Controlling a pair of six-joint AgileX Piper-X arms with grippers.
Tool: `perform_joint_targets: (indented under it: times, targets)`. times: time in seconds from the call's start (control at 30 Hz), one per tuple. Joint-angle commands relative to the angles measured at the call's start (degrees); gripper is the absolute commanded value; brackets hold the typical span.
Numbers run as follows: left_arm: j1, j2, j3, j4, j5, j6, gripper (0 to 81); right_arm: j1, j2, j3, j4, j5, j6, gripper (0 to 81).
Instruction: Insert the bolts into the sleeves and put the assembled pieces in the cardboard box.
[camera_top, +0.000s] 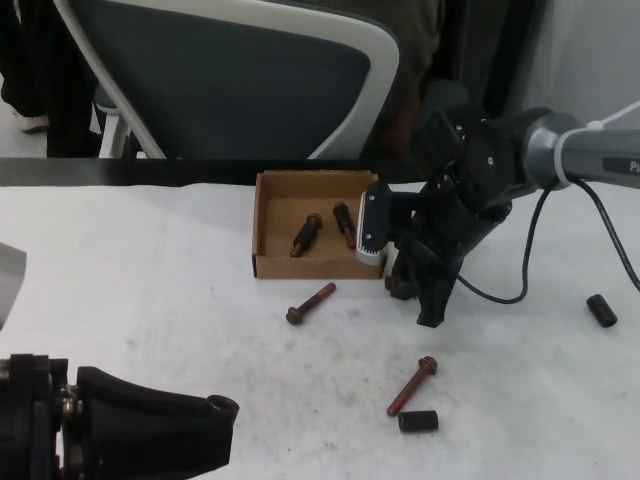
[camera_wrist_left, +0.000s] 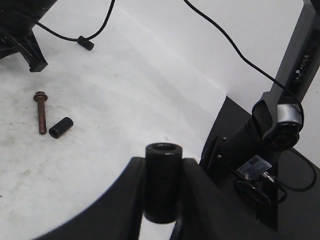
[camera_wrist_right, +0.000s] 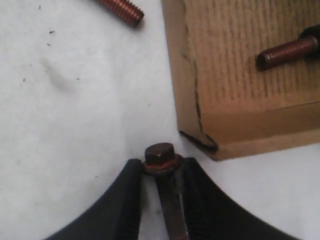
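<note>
Nearest, the left gripper is clamped on the sides of a black sleeve, which stands upright with its bore open on top. The sleeve looks rigid, smooth and light, so this mid-length pinch should hold it while leaving the mouth free. Further out on the white bench a loose bolt lies just beside a second sleeve; both would likely roll if nudged. Beyond them, the right gripper pinches a rusty bolt just under its head, close to the torn corner of the cardboard box. The open bench between the arms gives room for mating, but the box wall and a third bolt crowd the right gripper.
</note>
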Motion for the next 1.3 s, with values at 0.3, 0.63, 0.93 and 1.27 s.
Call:
perform_joint_targets:
  times: [0.3, 0.63, 0.93, 1.27]
  targets:
    - [-0.2, -0.4, 0.0, -1.1, 0.7, 5.4, 0.8, -0.5, -4.0, -1.4, 9.2, -1.1, 8.7, 0.0]
    - [-0.2, -0.4, 0.0, -1.3, 0.3, 12.7, 0.8, -0.5, -21.1, -0.5, 8.8, -22.0, 21.5, 0.2]
    - [-0.5, -0.4, 0.0, -7.1, -2.3, 11.6, 0.8, -0.5, -40.2, 14.6, 4.7, -24.6, 26.5, 0.2]
    - [-13.6, 2.0, 1.4, -9.7, -13.6, 16.4, 0.8, 2.1, -66.9, 34.7, -3.3, -25.6, 39.4, 0.2]
